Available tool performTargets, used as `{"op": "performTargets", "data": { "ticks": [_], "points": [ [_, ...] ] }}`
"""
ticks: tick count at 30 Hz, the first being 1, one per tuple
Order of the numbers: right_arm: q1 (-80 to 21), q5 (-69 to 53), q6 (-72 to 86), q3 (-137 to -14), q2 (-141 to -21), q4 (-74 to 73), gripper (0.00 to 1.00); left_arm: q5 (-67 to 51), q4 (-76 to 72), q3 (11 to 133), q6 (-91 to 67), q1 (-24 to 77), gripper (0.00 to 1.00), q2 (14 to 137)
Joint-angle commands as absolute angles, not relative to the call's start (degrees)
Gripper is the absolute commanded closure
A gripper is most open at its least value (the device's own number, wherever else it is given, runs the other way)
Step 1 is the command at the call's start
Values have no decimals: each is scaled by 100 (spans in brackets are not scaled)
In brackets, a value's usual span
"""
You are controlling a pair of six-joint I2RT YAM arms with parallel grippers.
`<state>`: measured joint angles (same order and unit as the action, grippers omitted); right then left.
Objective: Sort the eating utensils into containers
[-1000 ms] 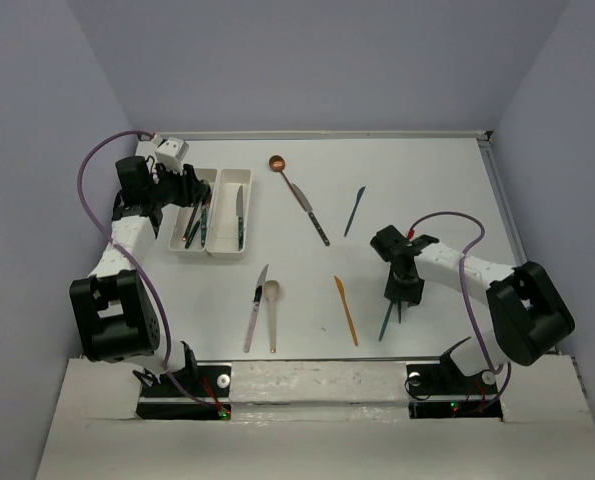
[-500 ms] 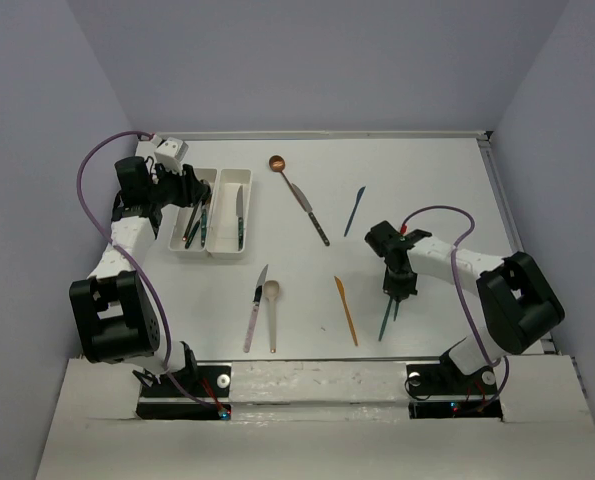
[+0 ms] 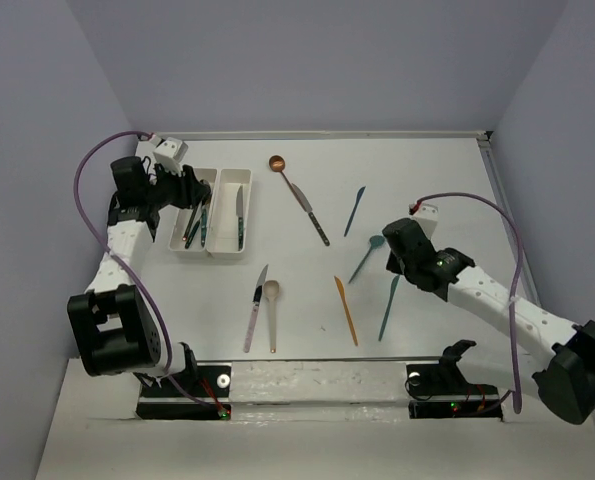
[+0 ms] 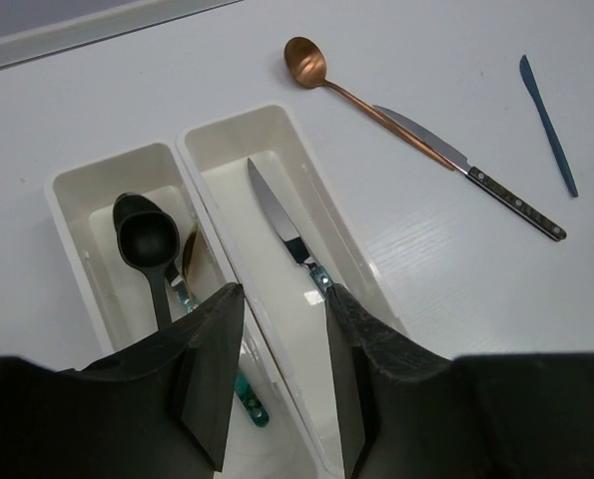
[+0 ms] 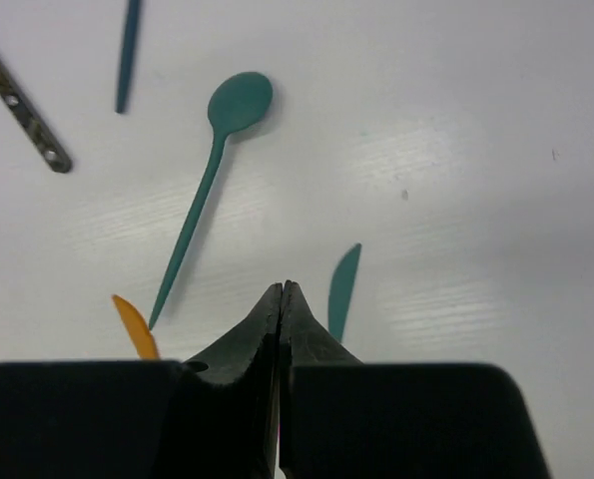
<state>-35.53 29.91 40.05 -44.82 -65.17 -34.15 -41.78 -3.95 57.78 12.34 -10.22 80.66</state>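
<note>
Top view: your slim teal plastic spoon [image 3: 367, 258] lies flat, well right of the paired white plastic trays [image 3: 229, 190]; likely light, stiff, slick, so pinch mid-handle. Left wrist view: left gripper [image 4: 284, 294] is part open over the trays' shared wall, holding nothing. Right wrist view: right gripper [image 5: 281, 291], far from the trays, pressed closed, empty.

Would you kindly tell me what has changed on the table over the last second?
The right gripper, earlier down over the teal knife, has lifted away and is shut on nothing. The teal spoon now lies in the open, up and left of that knife, where bare table showed before. The left gripper stays open over the white trays; the orange knife and copper spoon have not moved.
</note>
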Motion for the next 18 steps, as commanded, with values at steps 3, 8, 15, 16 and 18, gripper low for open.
{"op": "performTargets", "data": {
  "ticks": [3,8,15,16,18],
  "points": [
    [-4481,3981,2717,-4666,-6398,-1408,100,-4588,-9,5986,1231,-606,50,7278],
    [-4685,4254,3119,-5667,-7416,-1633,100,-4483,-9,5783,1266,244,49,6856],
    [-4632,3365,3979,-6292,-8419,-1888,78,-3455,-9,5493,1572,999,48,7065],
    [-4632,3436,4182,-6319,-8411,-2055,75,-3289,148,5519,1634,1193,48,7136],
    [-4457,3297,4481,-6267,-8306,-2441,62,-3016,263,5616,1775,1867,46,7390]
  ]
}}
